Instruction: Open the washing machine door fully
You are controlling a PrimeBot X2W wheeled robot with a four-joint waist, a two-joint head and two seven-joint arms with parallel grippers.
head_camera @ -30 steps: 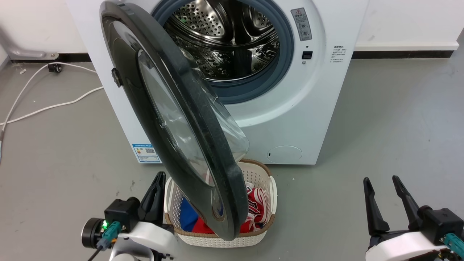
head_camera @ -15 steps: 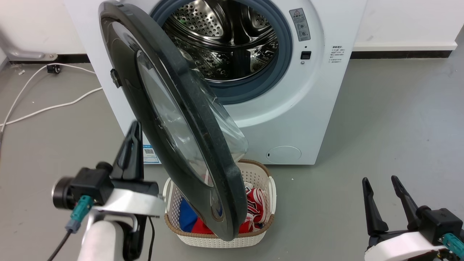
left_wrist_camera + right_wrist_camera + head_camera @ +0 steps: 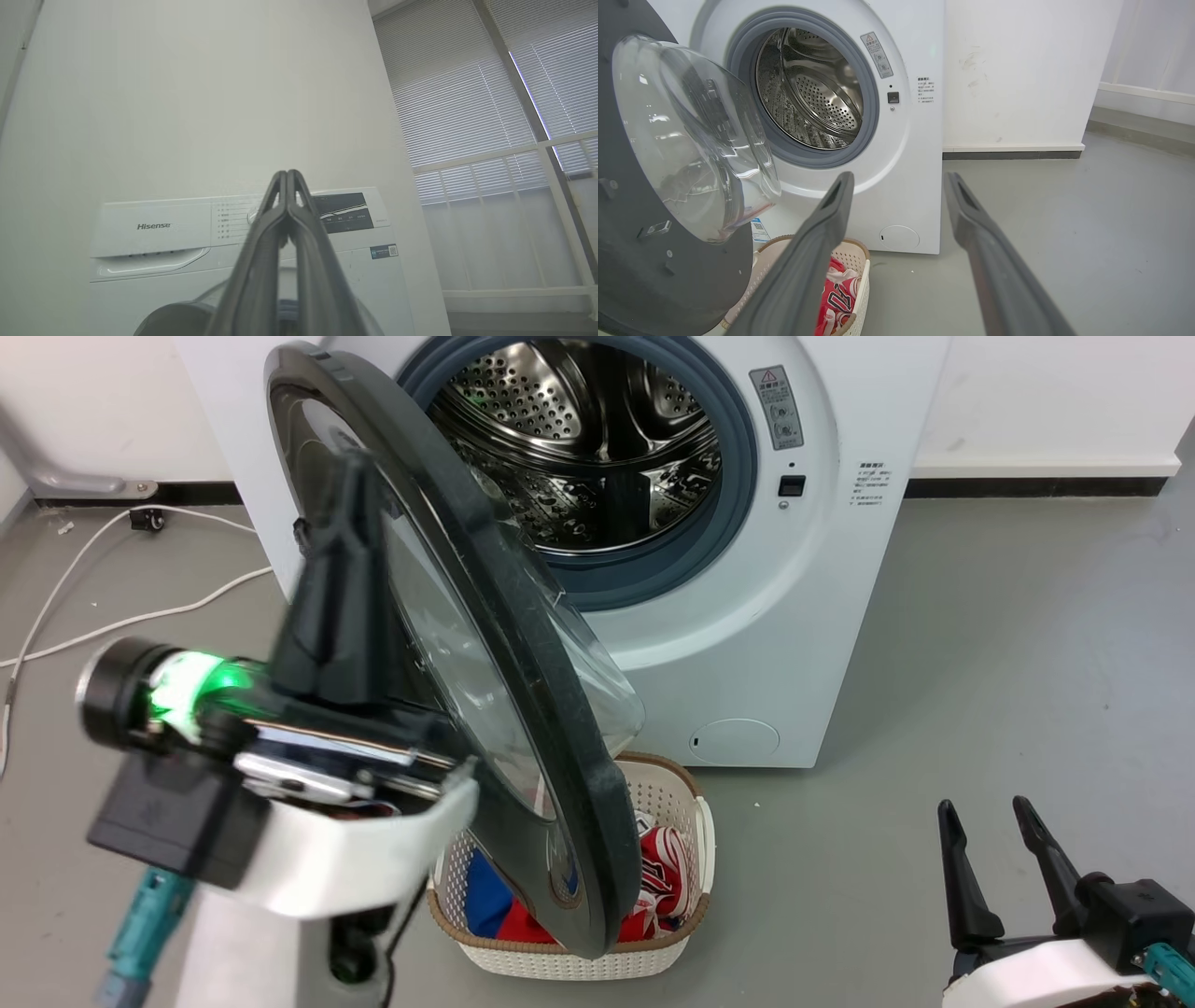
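We see a bare grey floor [image 3: 1008, 663] running up to a white wall [image 3: 1046, 392] with a dark skirting strip [image 3: 1027, 486] along its foot. The washing machine [image 3: 747, 644] stands on that floor with its back to the wall. Its steel drum [image 3: 579, 439] is exposed inside the grey seal.

The washing machine door [image 3: 485, 653] stands partly open, hinged at our left of the opening. It swings out towards us, and its lower rim hangs above a white laundry basket [image 3: 698, 840]. The basket sits on the floor just before the machine and holds red and blue clothes [image 3: 665, 868].

A white cable [image 3: 140, 612] trails over the floor on our left, well apart from the basket. In the left wrist view, slatted blinds [image 3: 458, 107] cover a tall window beside the wall behind the machine.

Our left gripper [image 3: 286, 175] is raised in front of the door's outer face, its jaws pressed together and pointing up past the control panel. We cannot tell whether it touches the door. Our right gripper [image 3: 982, 805] hangs low over the floor at our right, well clear of the machine, its jaws spread with nothing between them
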